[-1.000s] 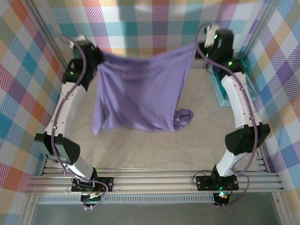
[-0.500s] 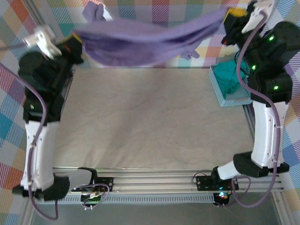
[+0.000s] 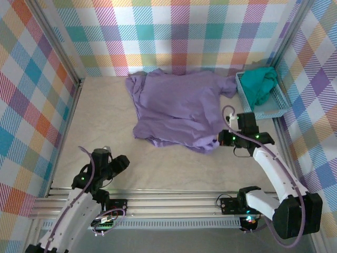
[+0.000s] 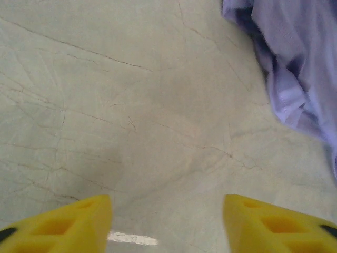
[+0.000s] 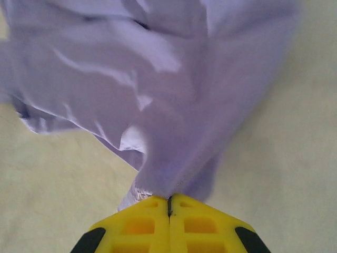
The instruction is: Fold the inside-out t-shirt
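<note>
Two slim robot arms, the left arm and the right arm, have glossy white link shells joined by chunky black joint housings. A thin purple cable loops loosely along each arm. Small green lights glow on the black housings near the wrists. Each base is fixed to a flat black plate. The left gripper and the right gripper have bright yellow fingers with moulded recessed pockets and black patches at the outer edges.

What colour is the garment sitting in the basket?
Teal-green garment, in a light blue basket; clearest in the top external view.
</note>
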`<move>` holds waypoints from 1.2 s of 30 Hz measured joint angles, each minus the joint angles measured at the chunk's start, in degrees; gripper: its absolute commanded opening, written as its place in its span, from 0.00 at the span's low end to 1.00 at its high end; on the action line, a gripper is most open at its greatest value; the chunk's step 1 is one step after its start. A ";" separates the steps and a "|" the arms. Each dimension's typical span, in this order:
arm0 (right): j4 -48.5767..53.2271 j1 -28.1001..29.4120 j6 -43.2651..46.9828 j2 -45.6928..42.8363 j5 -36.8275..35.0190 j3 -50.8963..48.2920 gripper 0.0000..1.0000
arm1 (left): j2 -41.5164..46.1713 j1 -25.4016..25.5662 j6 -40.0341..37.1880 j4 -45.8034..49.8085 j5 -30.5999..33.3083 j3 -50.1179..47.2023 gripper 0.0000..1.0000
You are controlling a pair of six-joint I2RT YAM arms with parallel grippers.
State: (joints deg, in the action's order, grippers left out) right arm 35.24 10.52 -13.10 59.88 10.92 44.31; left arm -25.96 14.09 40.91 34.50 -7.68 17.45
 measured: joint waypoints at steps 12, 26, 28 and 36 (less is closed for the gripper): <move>-1.33 -0.13 0.31 3.45 -8.50 5.16 0.00 | -27.85 16.26 -10.75 -18.78 4.20 15.72 0.71; -1.46 -0.87 2.01 2.91 -8.17 11.10 0.00 | -68.94 29.35 -48.17 -39.34 -2.19 40.00 0.85; -0.90 -0.87 2.03 2.75 -8.11 11.87 0.00 | -73.11 29.40 -51.25 -39.58 -2.12 42.62 0.83; 0.07 -1.18 3.41 1.36 -9.51 13.79 0.00 | -83.25 28.59 -56.50 -37.42 -0.52 49.18 0.23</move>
State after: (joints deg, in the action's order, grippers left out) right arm 35.31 9.34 -9.69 61.23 1.41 58.11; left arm -109.21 42.68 -15.59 -2.92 -8.21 66.63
